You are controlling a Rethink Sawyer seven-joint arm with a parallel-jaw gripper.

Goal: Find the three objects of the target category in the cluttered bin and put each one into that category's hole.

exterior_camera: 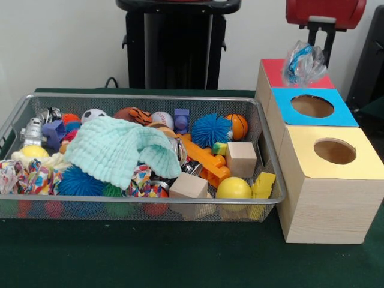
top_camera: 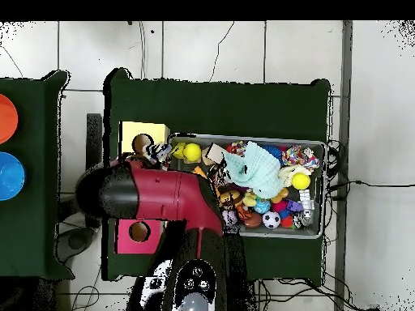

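My gripper point(exterior_camera: 319, 49) hangs from the red arm at the top right of the front view. It is shut on a clear crinkly wrapper with blue print point(exterior_camera: 303, 62), held high over the yellow- and blue-topped boxes. The red-topped box's hole is hidden behind the wrapper in the front view but shows in the overhead view point(top_camera: 139, 232). The wire-mesh bin point(exterior_camera: 144, 96) is full of toys; I see no other wrappers in it. In the overhead view the arm point(top_camera: 162, 194) hides the gripper and stands left of the bin point(top_camera: 251, 138).
A mint-green knitted cloth point(exterior_camera: 117, 150) covers the bin's middle, among balls, wooden cubes point(exterior_camera: 241, 158), a yellow ball point(exterior_camera: 233, 188) and orange plastic parts. The blue-topped box point(exterior_camera: 312, 107) and the yellow-topped box point(exterior_camera: 333, 151) stand in front of the red one.
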